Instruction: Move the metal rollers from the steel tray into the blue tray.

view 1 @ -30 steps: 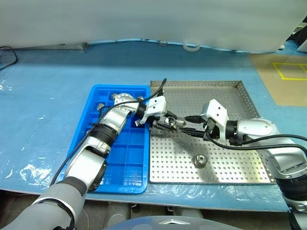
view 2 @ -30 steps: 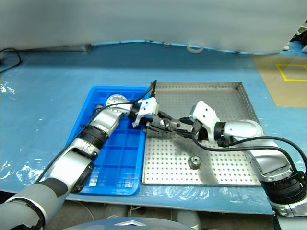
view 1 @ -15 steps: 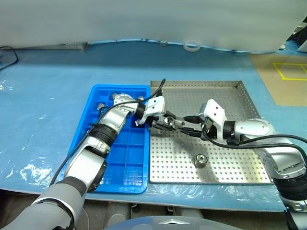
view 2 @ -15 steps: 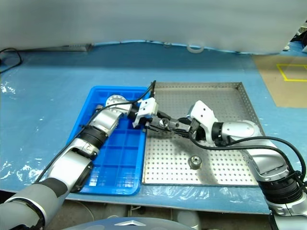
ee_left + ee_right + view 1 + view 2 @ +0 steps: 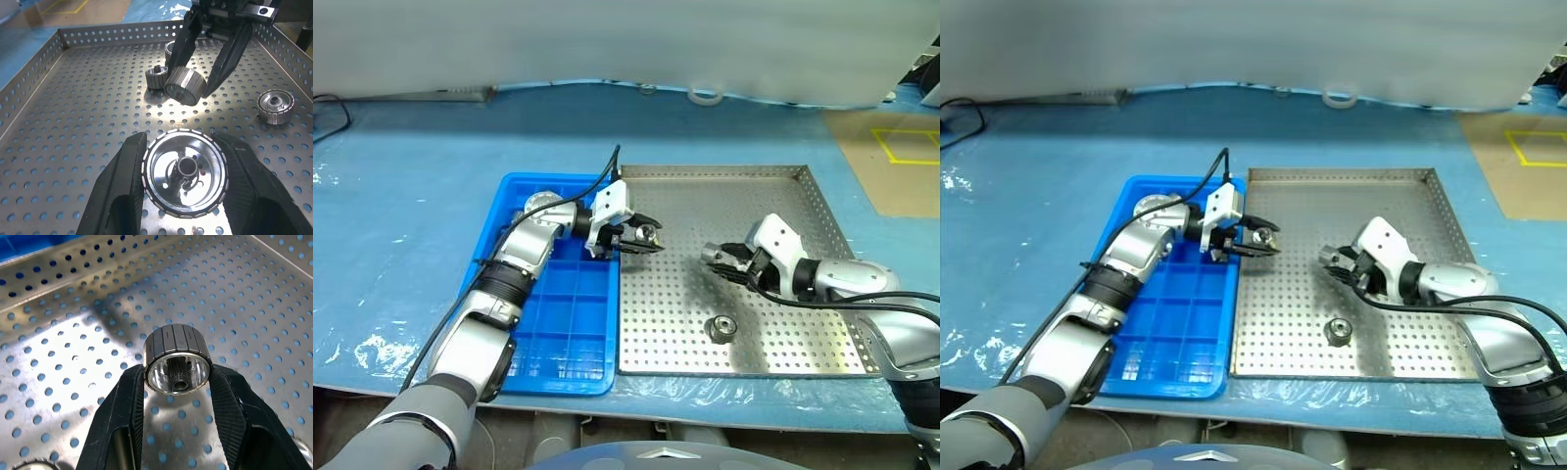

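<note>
The steel tray (image 5: 754, 196) lies right of the blue tray (image 5: 568, 313), their sides touching. My left gripper (image 5: 644, 237) hovers at the steel tray's left rim, level and pointing right, shut on a metal roller (image 5: 185, 169). Over the middle of the steel tray my right gripper (image 5: 715, 257) faces it, shut on a second roller (image 5: 178, 352). A clear gap separates the two grippers. One loose roller (image 5: 722, 327) rests on the steel tray near its front edge, in front of the right gripper. The blue tray's visible compartments look empty; my left arm covers its back part.
Both trays sit on a blue plastic-covered table (image 5: 411, 176). A white ring (image 5: 703, 96) lies at the back edge. Brown floor with yellow tape (image 5: 901, 147) shows at the far right. A black cable (image 5: 607, 171) arches off my left wrist.
The two grippers met tip to tip over the steel tray's left part. Now they are apart: the right one drew back to the right with a roller, the left shifted slightly toward the blue tray.
</note>
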Controlling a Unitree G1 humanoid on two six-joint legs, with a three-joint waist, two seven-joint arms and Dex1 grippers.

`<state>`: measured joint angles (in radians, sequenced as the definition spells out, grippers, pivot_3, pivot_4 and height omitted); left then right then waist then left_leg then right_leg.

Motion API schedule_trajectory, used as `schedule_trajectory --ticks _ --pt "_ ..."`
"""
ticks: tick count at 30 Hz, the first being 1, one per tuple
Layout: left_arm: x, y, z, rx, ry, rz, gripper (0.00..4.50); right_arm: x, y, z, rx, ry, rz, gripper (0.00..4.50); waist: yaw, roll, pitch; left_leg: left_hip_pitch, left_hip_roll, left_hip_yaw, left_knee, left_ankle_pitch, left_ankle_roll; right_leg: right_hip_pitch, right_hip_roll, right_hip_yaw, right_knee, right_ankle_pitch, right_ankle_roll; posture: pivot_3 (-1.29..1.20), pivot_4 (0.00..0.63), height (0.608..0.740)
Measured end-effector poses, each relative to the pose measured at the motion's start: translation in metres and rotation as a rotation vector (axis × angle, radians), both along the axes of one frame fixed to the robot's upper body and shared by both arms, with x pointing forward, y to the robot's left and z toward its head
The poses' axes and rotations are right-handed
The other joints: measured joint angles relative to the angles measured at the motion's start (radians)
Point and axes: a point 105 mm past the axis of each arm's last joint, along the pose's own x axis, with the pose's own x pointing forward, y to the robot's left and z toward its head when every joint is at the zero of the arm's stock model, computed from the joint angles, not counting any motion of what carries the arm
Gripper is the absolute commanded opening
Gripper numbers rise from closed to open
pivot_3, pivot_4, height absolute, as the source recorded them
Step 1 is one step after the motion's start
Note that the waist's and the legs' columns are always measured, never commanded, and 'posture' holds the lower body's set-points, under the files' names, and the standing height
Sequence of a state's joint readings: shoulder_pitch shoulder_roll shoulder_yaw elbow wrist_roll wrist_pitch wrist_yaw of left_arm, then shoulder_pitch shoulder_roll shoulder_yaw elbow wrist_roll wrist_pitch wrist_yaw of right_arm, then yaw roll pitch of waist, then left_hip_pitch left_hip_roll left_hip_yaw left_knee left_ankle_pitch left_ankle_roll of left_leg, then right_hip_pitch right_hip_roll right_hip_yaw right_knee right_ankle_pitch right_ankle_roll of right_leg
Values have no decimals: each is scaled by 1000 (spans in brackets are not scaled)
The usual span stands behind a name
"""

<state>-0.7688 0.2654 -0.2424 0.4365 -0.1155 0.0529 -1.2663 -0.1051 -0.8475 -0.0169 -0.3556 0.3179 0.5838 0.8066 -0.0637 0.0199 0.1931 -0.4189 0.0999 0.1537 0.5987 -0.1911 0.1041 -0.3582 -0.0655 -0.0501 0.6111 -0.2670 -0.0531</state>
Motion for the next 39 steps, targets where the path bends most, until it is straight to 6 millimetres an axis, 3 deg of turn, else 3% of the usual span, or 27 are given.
schedule_trajectory --ticks 5,8,14,22,27,32,39 --pt "-2 4 9 -3 -38 29 1722 4 -3 -1 -11 -10 -1 1586 -2 0 0 0 0 0 0 0 0 0 0 0 0 0 0 -330 150 740" --pt "-8 15 13 -10 -28 51 1722 9 7 -2 -1 -28 28 1586 -6 0 0 0 1 0 0 1 -1 -2 0 0 3 0 0 -312 150 740" --pt "-17 39 10 7 -5 154 1722 17 14 -28 31 11 -10 1586 18 1 0 0 1 0 0 3 -3 -3 1 -1 6 0 0 -219 150 740" --pt "-28 44 10 11 -1 206 1722 36 14 -36 27 5 -7 4221 49 1 0 0 1 0 0 6 -5 -3 0 -1 8 0 0 -164 150 740" --pt "-31 62 18 12 -6 255 1722 32 22 -36 39 35 62 4221 52 1 0 0 2 0 0 7 -6 -4 1 -1 9 0 0 -135 150 740" --pt "-32 98 17 48 4 356 1722 18 47 -3 80 0 229 4221 51 1 0 1 2 -1 -1 7 -6 -5 1 -1 10 0 0 -105 150 740" --pt "-25 126 19 40 4 484 1722 44 68 75 216 -193 263 4221 64 1 0 3 2 -1 -1 9 -12 -4 1 -1 12 0 0 -40 150 740"
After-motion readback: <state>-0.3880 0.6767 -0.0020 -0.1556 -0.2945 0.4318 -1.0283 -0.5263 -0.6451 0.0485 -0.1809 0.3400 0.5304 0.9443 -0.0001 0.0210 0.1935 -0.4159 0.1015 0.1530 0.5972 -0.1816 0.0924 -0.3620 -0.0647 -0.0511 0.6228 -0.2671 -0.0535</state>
